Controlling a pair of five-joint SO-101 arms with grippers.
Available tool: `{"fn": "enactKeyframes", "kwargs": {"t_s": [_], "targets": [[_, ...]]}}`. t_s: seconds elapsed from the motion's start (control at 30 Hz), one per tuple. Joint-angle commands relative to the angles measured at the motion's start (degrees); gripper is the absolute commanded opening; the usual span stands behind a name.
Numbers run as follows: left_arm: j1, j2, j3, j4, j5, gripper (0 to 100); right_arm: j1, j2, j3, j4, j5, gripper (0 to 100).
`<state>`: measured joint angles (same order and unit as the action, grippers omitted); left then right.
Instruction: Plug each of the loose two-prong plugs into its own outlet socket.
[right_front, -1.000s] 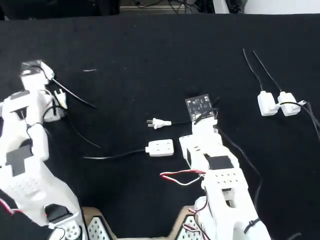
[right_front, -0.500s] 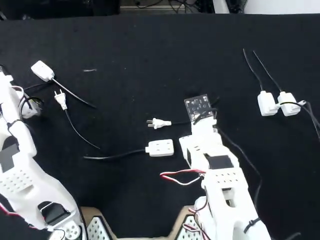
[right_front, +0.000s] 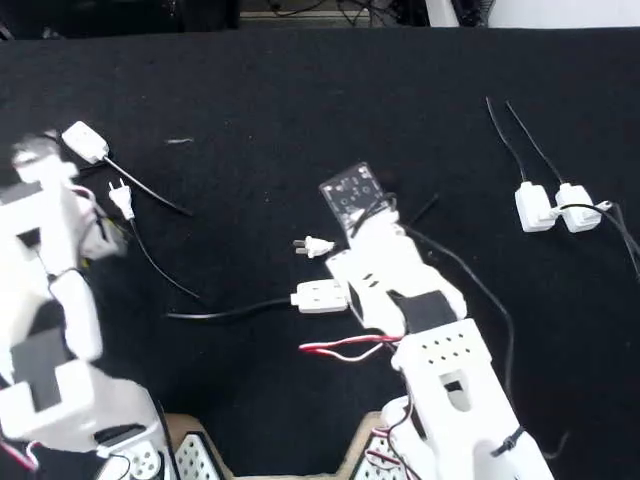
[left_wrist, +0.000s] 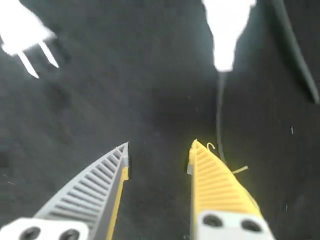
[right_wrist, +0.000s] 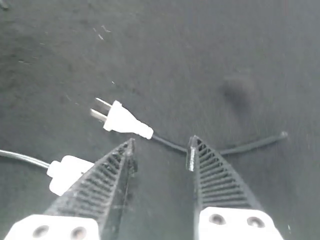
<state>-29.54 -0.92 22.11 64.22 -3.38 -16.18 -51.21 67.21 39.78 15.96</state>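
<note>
**Both sets of fingers open over unplugged plugs**

The right arm's fingers (right_wrist: 115, 175) stood apart with nothing between them, above the black cloth worktop (right_front: 300, 90). Just past their tips lay a white two-prong plug on a black cord (right_wrist: 121, 120), its prongs bare. A white rectangular outlet socket (right_front: 320, 295) lay near this plug but not joined to it. In the right wrist view one finger hid part of the socket. The plug's cord ran behind the right finger and ended on the cloth.

The left arm's fingers (left_wrist: 215, 190), one grey and one yellow, were spread wide and empty. Beyond them lay a second white two-prong plug (left_wrist: 22, 32) and a third white plug. The frame edge cut off both, and the third plug's thin dark cord trailed back beside the yellow finger. In the high view a plug and a socket block lay near each other at the worktop's left side, apart.

At the worktop's right side a pair of white blocks (right_front: 535, 205) sat side by side. They were too small to tell whether any plug was fully seated.
</note>
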Motion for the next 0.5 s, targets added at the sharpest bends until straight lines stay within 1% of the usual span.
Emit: {"fn": "enactKeyframes", "kwargs": {"t_s": [0.0,0.1,0.23,0.3,0.4,0.47], "targets": [[6.90,-11.96,13.49,-5.54,0.62,20,-2.64,-0.57,-2.95,-4.92,0.09,16.6],[12.26,-17.32,18.42,-6.33,2.46,20,-2.64,1.89,-0.04,-11.87,-0.53,16.6],[17.54,-21.89,21.67,-6.59,8.09,20,-2.73,9.45,2.68,-22.07,-4.04,16.6],[18.95,-22.59,23.16,-6.68,10.37,20,-2.73,14.64,2.07,-25.23,-4.40,16.6],[19.47,-22.51,24.66,-6.86,11.87,20,-2.64,22.99,-0.66,-27.52,-4.48,16.6],[19.47,-22.51,26.68,-9.41,11.87,20,-2.64,28.00,-3.47,-27.60,-4.48,16.6]]}}
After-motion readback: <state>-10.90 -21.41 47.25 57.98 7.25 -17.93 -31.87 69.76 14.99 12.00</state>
